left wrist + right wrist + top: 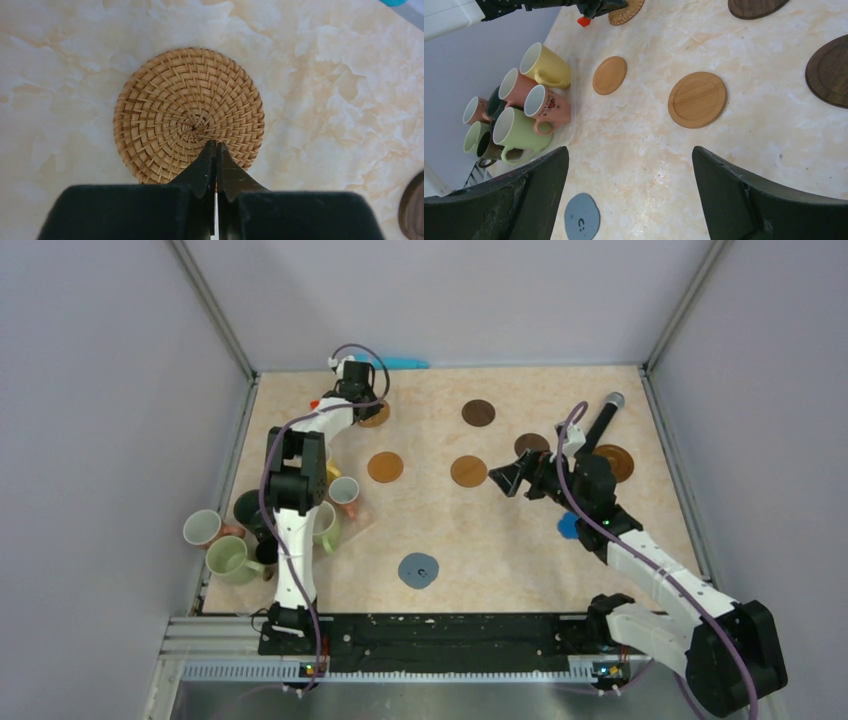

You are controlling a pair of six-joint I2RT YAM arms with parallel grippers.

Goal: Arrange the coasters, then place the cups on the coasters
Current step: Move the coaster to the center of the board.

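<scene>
Coasters (385,466) lie spread over the middle and far half of the tabletop (500,540), none bearing a cup; the spacing reads as a layout in progress, with room for one mug each; woven coaster (187,115) near the far-left corner, two tan wooden ones mid-table, dark brown ones toward the far and right edges, grey-blue coaster (418,570) alone by the near edge, blue scalloped coaster (567,526) partly hidden under the right arm; left gripper (216,146) clenched with nothing between its fingers, tips over the woven coaster's near rim, probably shut so it can press and slide the disc rather than lift it; contact cannot be told; right gripper (630,150) spread wide, grasping nothing, above bare tabletop beside a tan disc, probably readied for a pick; cups (230,560) bunched at the left edge toward the near-left corner, touching one another, out of the layout's way; the insides that show are empty; microphone (603,418) lies near the right edge among the dark coasters.
</scene>
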